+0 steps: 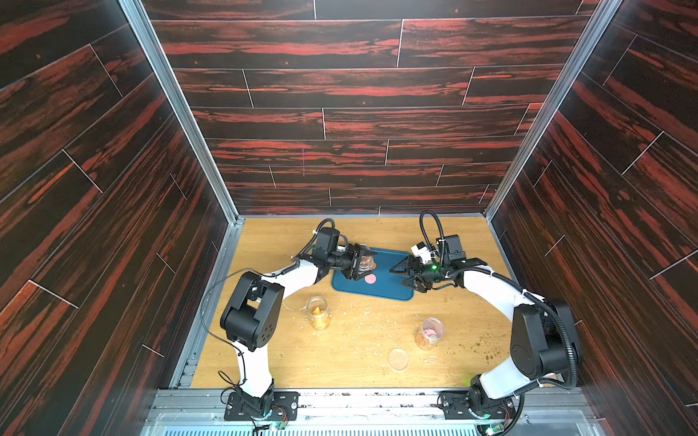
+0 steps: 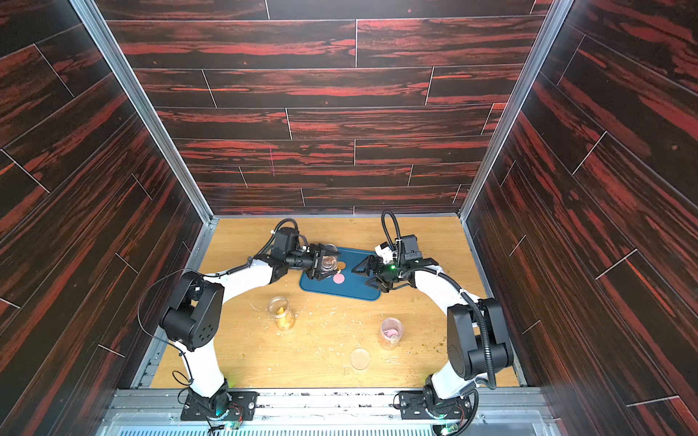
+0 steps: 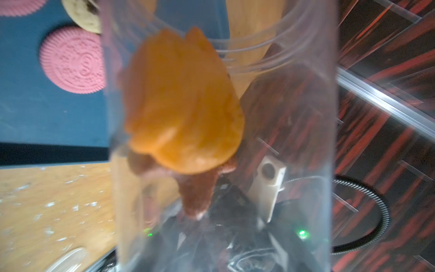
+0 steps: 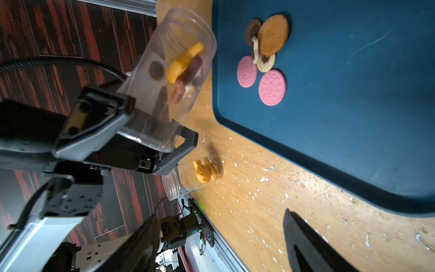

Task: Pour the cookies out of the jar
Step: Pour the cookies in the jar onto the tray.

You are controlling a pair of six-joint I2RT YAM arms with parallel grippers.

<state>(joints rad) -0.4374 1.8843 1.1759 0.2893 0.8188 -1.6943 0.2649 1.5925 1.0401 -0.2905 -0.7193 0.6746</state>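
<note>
So here's where we're at: our left gripper (image 1: 355, 266) is closed across the base end of the clear jar (image 4: 174, 70) and holds it up at the tray (image 1: 381, 292) edge on the left arm's side. What matters for the next bit is the jar's long axis. It runs alongside that tray edge, not across it, with the open mouth aimed at the tray's far end and dipped a little below the base. Some cookies (image 4: 272, 87) already lie on the tray, just in from that edge and near the mouth. An orange cookie (image 4: 184, 61) and a couple of brown ones sit against the lower wall inside the jar, so we reckon it wants a steeper tip before they slide out. Our worry is the edge: we can't tell whether the mouth is fully over the tray or just beside it, and bare table (image 1: 340, 358) is right there. Nudging toward the tray's middle first seems smart, loads of open blue that way. Our right gripper (image 1: 397, 276) hangs over the tray's opposite side, fingers spread wide with nothing in them, clearly the farther one from the jar. A second jar (image 1: 318, 315), a third jar (image 1: 430, 332) and a lid (image 1: 397, 358) sit off the tray's near edge, well apart from the pour
</note>
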